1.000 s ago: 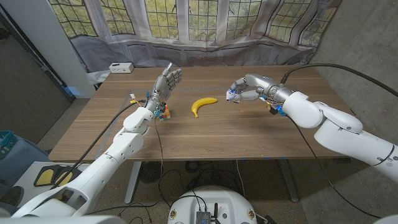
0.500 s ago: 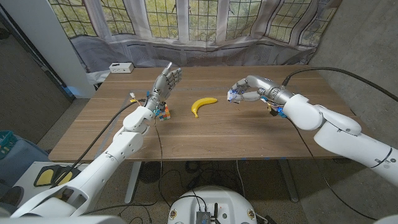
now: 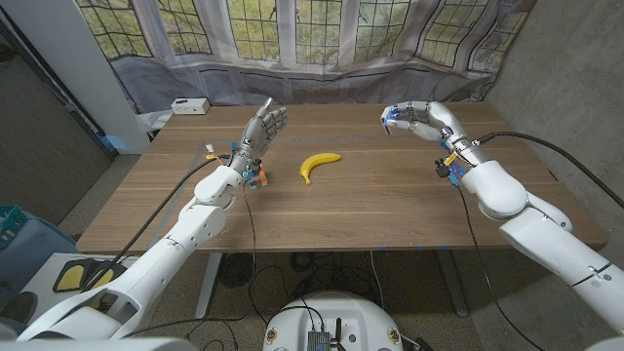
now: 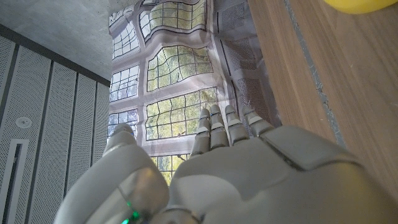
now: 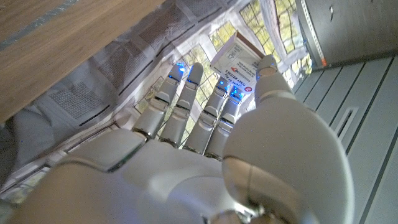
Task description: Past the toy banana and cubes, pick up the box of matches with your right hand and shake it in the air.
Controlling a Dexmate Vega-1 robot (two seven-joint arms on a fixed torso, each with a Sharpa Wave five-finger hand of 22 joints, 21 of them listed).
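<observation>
1. Right fingers (image 5: 217,109) pinch the box of matches (image 5: 236,59) against the thumb; white box with print, brown edge, sits at the fingertips.
2. In the head view the right hand (image 3: 421,119) holds the box of matches (image 3: 390,117) off the worktop (image 3: 370,210), raised over the far edge at about 2 o'clock from the toy banana (image 3: 318,164). Small and partly hidden there.
3. Left fingers (image 4: 217,121) point up side by side, holding nothing; thumb stands apart.
4. Left hand (image 3: 261,129) is upright over the worktop, at about 10 o'clock from the toy banana.
5. Cubes (image 3: 255,176), coloured, lie at 9 o'clock from the toy banana, just below the left hand.
6. Toy banana lies on the worktop mid-table, between the two hands.
7. White box (image 3: 189,105) sits at the far corner, about 10 o'clock.
</observation>
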